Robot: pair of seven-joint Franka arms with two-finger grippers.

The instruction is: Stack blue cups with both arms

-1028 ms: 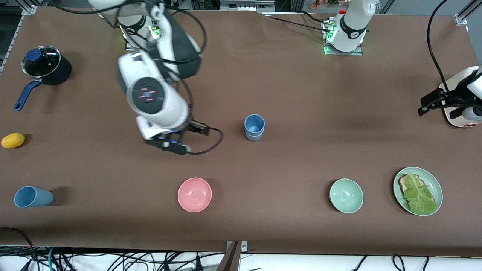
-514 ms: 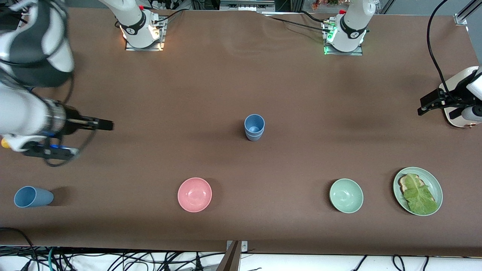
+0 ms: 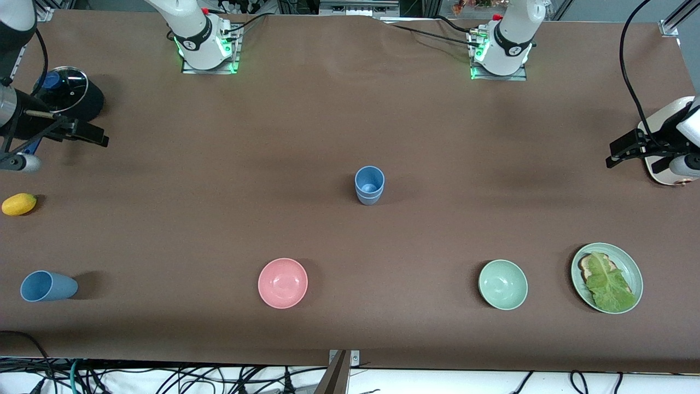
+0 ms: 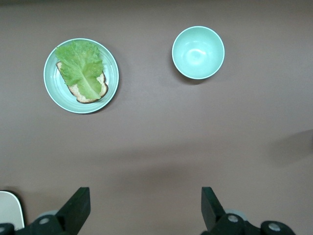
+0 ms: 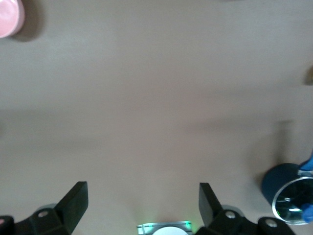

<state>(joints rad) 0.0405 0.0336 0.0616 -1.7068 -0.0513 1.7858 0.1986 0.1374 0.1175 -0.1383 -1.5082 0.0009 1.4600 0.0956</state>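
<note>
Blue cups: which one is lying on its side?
The lone blue cup at the right arm's end of the table, nearest the front camera, lies tipped over. The stacked cups at the table's middle stand upright.

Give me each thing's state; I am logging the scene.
Two nested blue plastic cups: upright, stacked mid-table.
Lone sky-blue plastic cup: on its side.
Dark pot with glass lid: lid on.
Pink bowl: upright, empty.
Mint-green bowl: upright, empty.
Green plate: holds toast and lettuce.
Left hand: open, empty.
Right hand: open, empty.
</note>
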